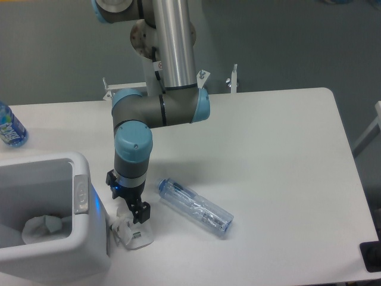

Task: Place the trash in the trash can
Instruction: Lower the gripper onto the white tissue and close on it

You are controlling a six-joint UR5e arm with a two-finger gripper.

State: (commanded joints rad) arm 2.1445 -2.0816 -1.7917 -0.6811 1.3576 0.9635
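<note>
A small white wrinkly wad with a green mark [132,234] lies on the table beside the trash can's right wall. My gripper [132,210] hangs directly over it, fingers pointing down and apart, its tips just above the wad. A long clear plastic bottle with a bluish cap [195,207] lies on its side to the right of the gripper, untouched. The trash can [82,196], a large white bin with a grey handle plate, stands at the front left; a crumpled white piece [40,227] rests inside it.
A bottle with a bright blue label [9,127] stands at the table's left edge. A metal bracket [111,88] sits behind the arm's base at the table's rear edge. The table's front edge runs just below the wad.
</note>
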